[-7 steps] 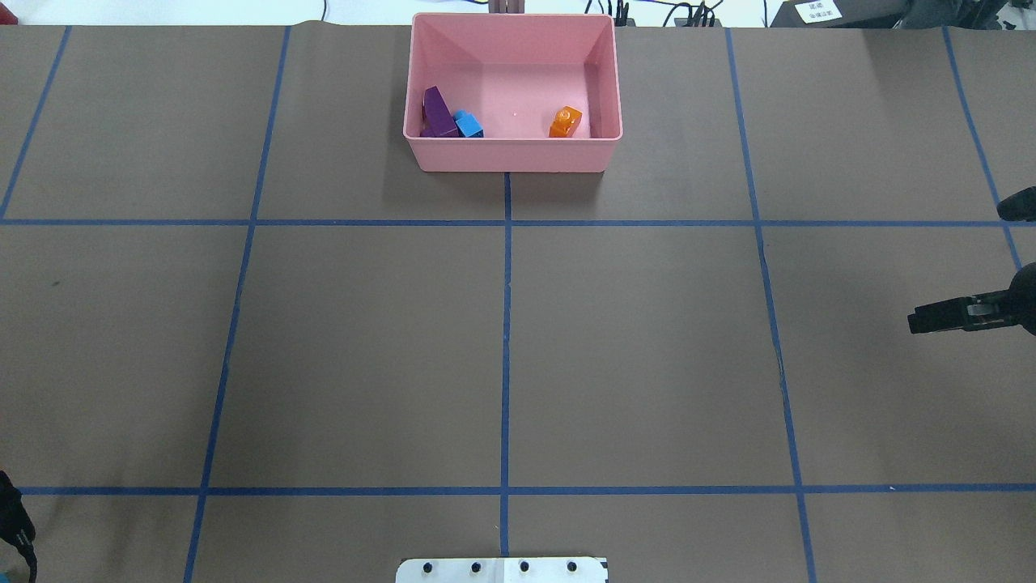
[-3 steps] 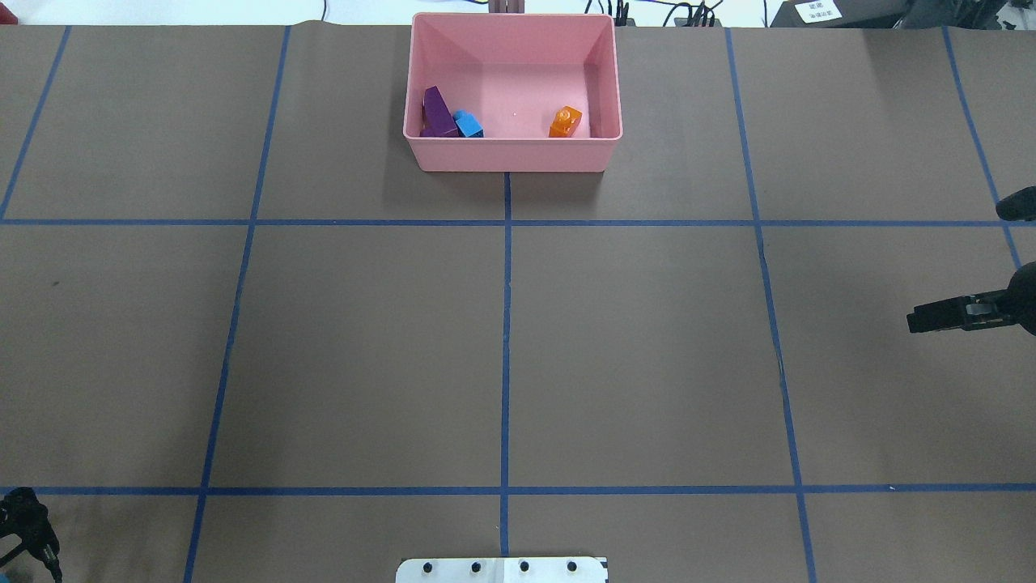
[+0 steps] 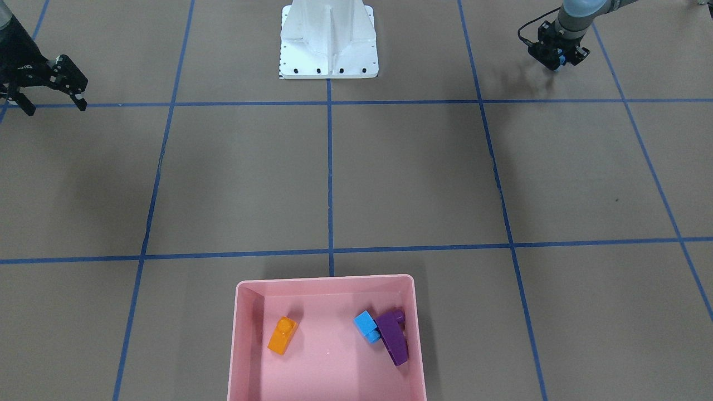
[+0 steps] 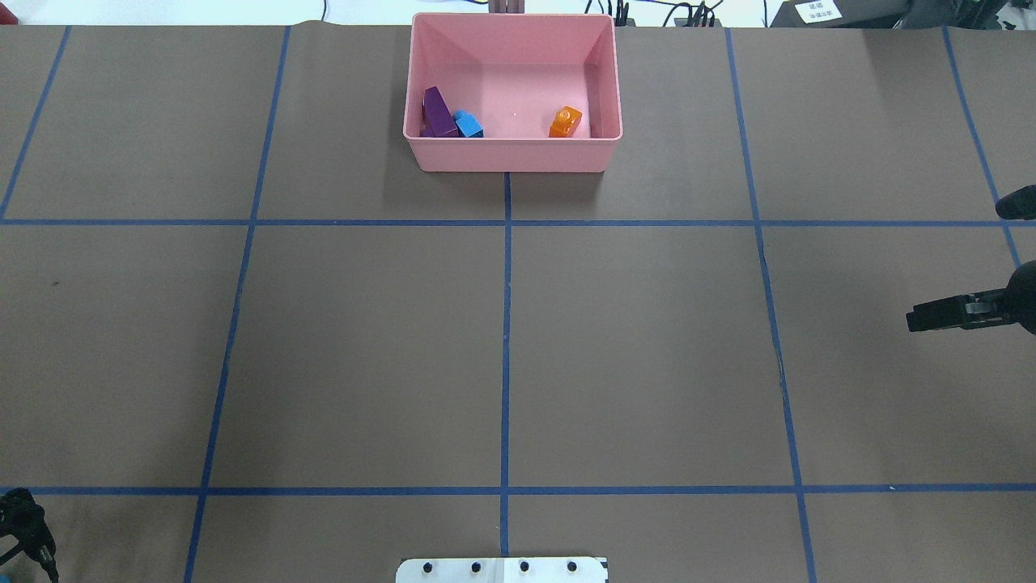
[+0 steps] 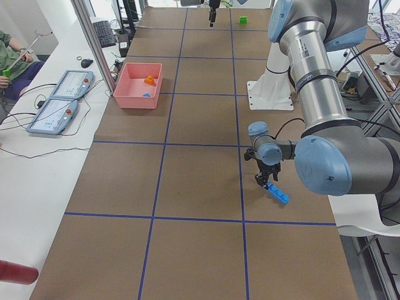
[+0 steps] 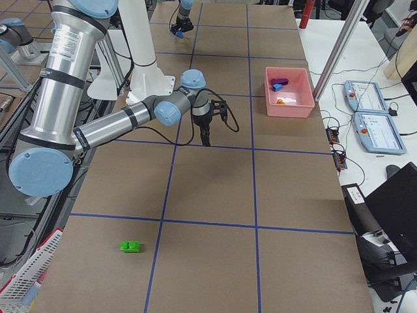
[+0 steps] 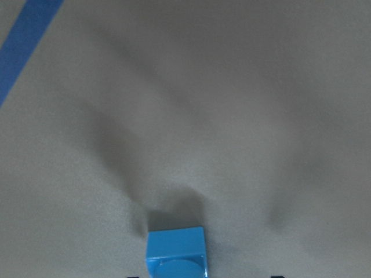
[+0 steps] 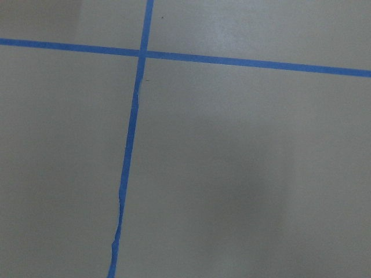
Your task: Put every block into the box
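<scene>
Presently left fingers [image 5: 258,180] stand apart astride the long blue block [image 5: 279,195] on the counter [image 4: 647,364]; right fingers [image 3: 82,102] gape empty. Purple block [image 4: 438,113], small blue block [image 4: 468,125], orange block [image 4: 565,122] lie in the box [image 4: 510,154].

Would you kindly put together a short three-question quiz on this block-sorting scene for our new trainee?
1. How many blocks lie inside the pink box?
2. True or false: the green block lies on the table, outside the box.
3. The left gripper is closest to which of these? A. the long blue block. B. the orange block. C. the purple block.

Key: 1. Three. 2. True. 3. A.
</scene>
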You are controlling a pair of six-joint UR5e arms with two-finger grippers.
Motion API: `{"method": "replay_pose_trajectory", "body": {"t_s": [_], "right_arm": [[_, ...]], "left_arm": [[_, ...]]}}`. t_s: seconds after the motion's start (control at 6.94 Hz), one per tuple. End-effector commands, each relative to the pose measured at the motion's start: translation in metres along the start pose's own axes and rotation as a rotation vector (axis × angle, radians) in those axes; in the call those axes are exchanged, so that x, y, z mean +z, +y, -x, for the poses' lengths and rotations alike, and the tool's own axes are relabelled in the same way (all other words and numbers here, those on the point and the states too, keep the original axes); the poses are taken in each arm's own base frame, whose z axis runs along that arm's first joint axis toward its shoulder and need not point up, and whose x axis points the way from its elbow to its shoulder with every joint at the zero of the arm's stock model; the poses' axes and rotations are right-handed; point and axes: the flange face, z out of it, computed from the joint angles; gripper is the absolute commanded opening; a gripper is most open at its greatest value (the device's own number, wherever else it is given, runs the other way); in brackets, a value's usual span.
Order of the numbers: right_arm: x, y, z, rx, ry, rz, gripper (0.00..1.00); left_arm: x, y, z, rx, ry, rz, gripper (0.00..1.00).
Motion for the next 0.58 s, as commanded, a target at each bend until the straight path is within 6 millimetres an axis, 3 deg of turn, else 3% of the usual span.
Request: {"method": "replay_pose_trajectory", "body": {"t_s": [0.0, 0.29, 0.43], "right_arm": [[-0.0002, -0.0006, 0.0007, 0.000, -0.001, -0.001, 1.00], [-0.0002, -0.0006, 0.0007, 0.000, -0.001, -0.001, 1.00], [-0.0004, -0.0010, 0.0013, -0.001, -0.002, -0.002, 1.00]], "left_arm": [[0.0015, 0.0007, 0.0011, -0.002, -0.002, 0.004, 0.61], [0.0055, 0.0022, 0.0032, -0.004, -0.006, 0.012, 0.61], [0.0054, 0.0021, 0.0036, -0.005, -0.006, 0.011, 0.54]]}}
